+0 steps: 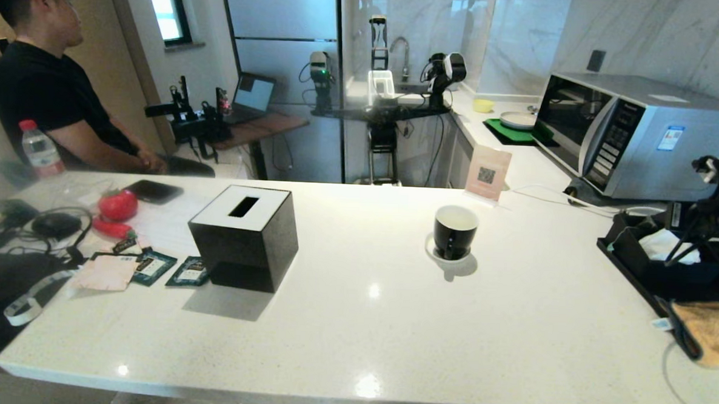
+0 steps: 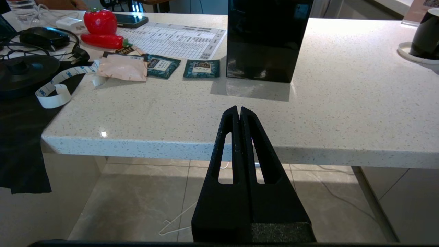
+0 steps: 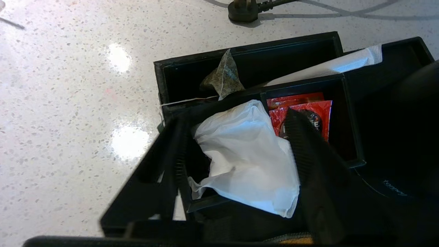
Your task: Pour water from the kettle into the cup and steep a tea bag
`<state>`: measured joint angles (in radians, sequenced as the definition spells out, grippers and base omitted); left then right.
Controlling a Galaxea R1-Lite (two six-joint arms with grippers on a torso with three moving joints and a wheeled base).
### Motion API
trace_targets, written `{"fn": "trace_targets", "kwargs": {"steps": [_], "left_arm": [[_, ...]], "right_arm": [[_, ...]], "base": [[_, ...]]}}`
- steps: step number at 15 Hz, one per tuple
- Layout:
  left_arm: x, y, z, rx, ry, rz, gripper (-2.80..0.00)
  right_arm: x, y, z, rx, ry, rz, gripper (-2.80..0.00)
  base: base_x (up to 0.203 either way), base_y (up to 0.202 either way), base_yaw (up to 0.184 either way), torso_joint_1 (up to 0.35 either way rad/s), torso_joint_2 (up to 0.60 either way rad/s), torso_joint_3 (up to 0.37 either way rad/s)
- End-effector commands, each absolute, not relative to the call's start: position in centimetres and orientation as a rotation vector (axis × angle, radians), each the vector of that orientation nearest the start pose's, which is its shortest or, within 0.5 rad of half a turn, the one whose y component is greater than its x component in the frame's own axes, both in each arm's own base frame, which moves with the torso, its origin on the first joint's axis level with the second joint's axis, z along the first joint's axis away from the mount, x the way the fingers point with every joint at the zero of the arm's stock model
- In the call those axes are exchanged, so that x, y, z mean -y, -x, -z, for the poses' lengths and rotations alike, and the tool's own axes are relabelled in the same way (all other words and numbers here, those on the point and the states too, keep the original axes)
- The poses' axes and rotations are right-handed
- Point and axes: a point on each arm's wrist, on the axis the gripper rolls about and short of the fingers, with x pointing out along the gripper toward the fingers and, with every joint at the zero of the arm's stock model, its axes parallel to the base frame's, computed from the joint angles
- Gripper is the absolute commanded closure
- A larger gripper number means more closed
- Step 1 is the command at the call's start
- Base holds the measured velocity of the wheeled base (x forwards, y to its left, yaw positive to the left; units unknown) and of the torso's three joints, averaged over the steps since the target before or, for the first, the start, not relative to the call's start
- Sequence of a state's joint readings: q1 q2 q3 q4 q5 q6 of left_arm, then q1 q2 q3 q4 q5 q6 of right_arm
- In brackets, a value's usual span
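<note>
White crumpled tissue [image 3: 247, 161] lies nearest, between the spread fingers of the right end effector [image 3: 236, 137], which stands open and empty above the black compartment tray [image 3: 164, 82]. Just beyond the tissue, in the tray's far compartment, the tea bag [image 3: 223, 77] leans against the wall, its string [image 3: 185, 100] trailing over the dividing wall; red sachets [image 3: 301, 109] fill the compartment beside the tissue.

The step in hand looks like picking up the tea bag. To do it well, the end effector should probably clear the tissue, reach into that far compartment and close on the bag's upper corner or its string, not on tissue or a tray wall.

Well away from the tray across the surface [image 1: 390, 325], the cup [image 1: 454, 230] sits on its saucer [image 1: 436, 253] with pale liquid inside. The left end effector [image 2: 239, 113] is closed on nothing, parked above the surface's near edge. No kettle is visible.
</note>
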<state>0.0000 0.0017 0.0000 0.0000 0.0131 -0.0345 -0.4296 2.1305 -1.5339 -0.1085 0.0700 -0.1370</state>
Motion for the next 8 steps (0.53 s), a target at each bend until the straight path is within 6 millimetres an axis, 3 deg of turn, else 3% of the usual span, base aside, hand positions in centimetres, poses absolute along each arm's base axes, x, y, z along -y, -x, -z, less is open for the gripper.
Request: {"fn": "trace_targets", "kwargs": {"steps": [1, 8], "left_arm": [[-0.03, 2.26, -7.55, -0.002, 0.035, -0.014, 0.0], [-0.03, 2.27, -7.55, -0.002, 0.035, -0.014, 0.0]], "right_arm": [[18.28, -40.13, -16.29, -0.515, 0.034, 0.311, -2.8], [18.62, -40.87, -15.73, -0.521, 0.059, 0.306, -2.8]], "base": [[0.0, 0.0, 0.0, 0.0, 0.0, 0.0], [0.0, 0.0, 0.0, 0.0, 0.0, 0.0]]}}
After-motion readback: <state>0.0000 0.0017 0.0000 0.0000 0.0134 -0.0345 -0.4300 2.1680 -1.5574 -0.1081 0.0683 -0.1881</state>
